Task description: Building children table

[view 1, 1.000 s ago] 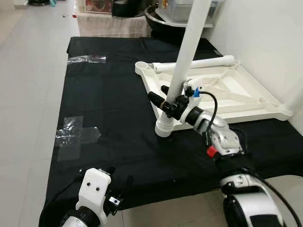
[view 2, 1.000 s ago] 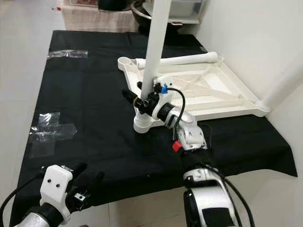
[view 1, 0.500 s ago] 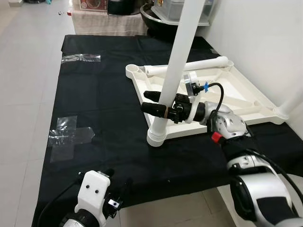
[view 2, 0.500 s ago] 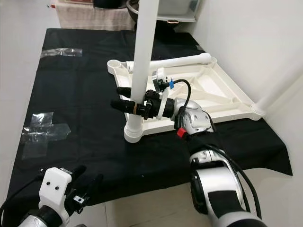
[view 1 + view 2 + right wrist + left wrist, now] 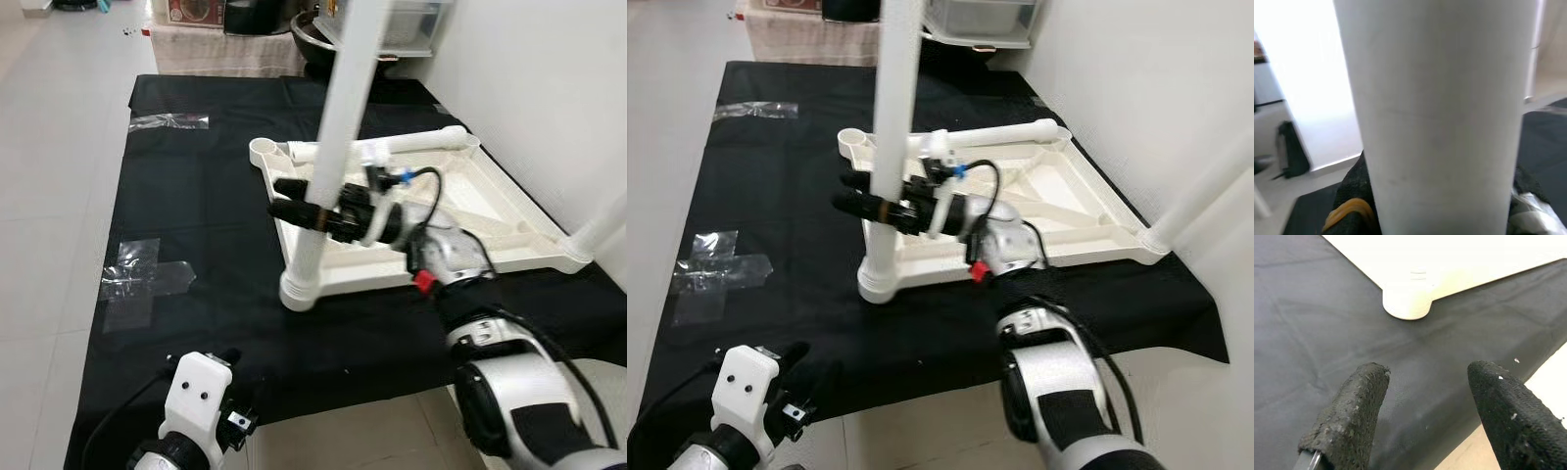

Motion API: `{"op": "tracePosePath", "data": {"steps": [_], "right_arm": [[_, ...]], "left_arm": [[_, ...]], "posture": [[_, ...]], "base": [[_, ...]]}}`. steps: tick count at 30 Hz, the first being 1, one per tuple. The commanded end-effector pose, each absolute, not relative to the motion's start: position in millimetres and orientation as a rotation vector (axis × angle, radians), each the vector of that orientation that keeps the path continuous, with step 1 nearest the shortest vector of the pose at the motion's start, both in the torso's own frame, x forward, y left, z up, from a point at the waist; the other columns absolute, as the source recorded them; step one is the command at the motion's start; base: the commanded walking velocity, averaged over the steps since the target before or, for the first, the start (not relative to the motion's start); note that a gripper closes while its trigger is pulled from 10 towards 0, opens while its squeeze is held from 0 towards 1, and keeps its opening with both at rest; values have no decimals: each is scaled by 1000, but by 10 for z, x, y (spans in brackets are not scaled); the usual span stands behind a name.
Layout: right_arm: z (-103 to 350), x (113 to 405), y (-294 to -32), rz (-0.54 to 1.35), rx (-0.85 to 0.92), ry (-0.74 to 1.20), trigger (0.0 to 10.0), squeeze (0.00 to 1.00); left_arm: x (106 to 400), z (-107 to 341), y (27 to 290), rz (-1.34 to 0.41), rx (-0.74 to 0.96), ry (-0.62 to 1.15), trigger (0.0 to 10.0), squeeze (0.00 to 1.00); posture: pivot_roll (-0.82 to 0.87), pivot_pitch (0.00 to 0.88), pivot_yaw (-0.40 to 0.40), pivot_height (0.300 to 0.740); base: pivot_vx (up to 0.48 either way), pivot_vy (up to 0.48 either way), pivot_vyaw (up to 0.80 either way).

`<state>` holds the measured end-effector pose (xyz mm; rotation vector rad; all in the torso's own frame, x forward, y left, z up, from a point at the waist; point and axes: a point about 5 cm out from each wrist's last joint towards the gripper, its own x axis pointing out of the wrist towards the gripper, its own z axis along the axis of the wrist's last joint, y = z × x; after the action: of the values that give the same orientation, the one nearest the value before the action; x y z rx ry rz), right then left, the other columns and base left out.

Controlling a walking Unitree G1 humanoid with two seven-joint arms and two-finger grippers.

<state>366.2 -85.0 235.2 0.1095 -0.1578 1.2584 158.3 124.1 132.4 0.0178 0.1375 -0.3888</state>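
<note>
The white children's table top (image 5: pixel 509 211) lies upside down on a black cloth (image 5: pixel 206 215). One white leg (image 5: pixel 333 127) stands upright in its near left corner socket (image 5: pixel 299 291). My right gripper (image 5: pixel 286 198) is shut around this leg about a third of the way up; the right wrist view has the leg (image 5: pixel 1440 117) close between the black fingers. A second leg (image 5: pixel 397 147) lies along the top's far edge. A third leg (image 5: pixel 609 211) rises at the right corner. My left gripper (image 5: pixel 1425 377) hangs low at the cloth's near edge, open and holding nothing.
Clear tape (image 5: pixel 147 284) is stuck on the cloth to the left, with another strip (image 5: pixel 168 121) farther back. A white wall (image 5: pixel 549 88) runs close along the right. Boxes and a dark bowl (image 5: pixel 313 24) stand beyond the cloth. Grey floor tiles (image 5: pixel 49 196) lie left.
My right gripper has turned on the leg and carried it to the left; the leg's foot and the table corner slid left on the cloth. The left arm stayed put.
</note>
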Motion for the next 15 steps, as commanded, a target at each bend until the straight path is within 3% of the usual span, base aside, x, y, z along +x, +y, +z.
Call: {"op": "tracePosePath", "data": {"steps": [1, 2, 3, 4, 5, 6, 10, 12, 15], "right_arm": [[2253, 3737, -983, 1008, 129, -132, 0, 0], [2218, 3766, -1037, 856, 132, -115, 0, 0], [2218, 3766, -1037, 856, 132, -115, 0, 0], [2165, 3787, -1135, 622, 117, -93, 0, 0], [2165, 3787, -1135, 622, 117, -93, 0, 0], [2125, 3785, -1239, 419, 79, -75, 0, 0], [2090, 3761, -1369, 195, 31, -70, 0, 0], [2038, 3637, -1390, -62, 116, -52, 0, 0], [1996, 3512, -1286, -208, 188, -29, 0, 0]], "left_arm": [[1568, 1309, 1235, -393, 23, 154, 10000, 0], [1576, 1309, 1238, -396, 23, 154, 10000, 0], [1576, 1309, 1238, -396, 23, 154, 10000, 0], [1587, 1308, 1242, -401, 24, 154, 10000, 0], [1587, 1308, 1242, -401, 24, 154, 10000, 0], [1591, 1306, 1243, -404, 24, 154, 10000, 0], [1593, 1304, 1243, -406, 25, 155, 10000, 0], [1603, 1305, 1245, -407, 28, 153, 10000, 0], [1608, 1305, 1242, -407, 31, 152, 10000, 0]], "posture": [[163, 114, -142, 740], [154, 116, -140, 740], [154, 116, -140, 740], [148, 116, -135, 740], [148, 116, -135, 740], [144, 116, -134, 740], [144, 116, -134, 740], [146, 116, -132, 740], [151, 113, -133, 740]], "base": [[0, 0, 0], [0, 0, 0], [0, 0, 0], [0, 0, 0], [0, 0, 0], [0, 0, 0], [0, 0, 0], [0, 0, 0], [0, 0, 0]]}}
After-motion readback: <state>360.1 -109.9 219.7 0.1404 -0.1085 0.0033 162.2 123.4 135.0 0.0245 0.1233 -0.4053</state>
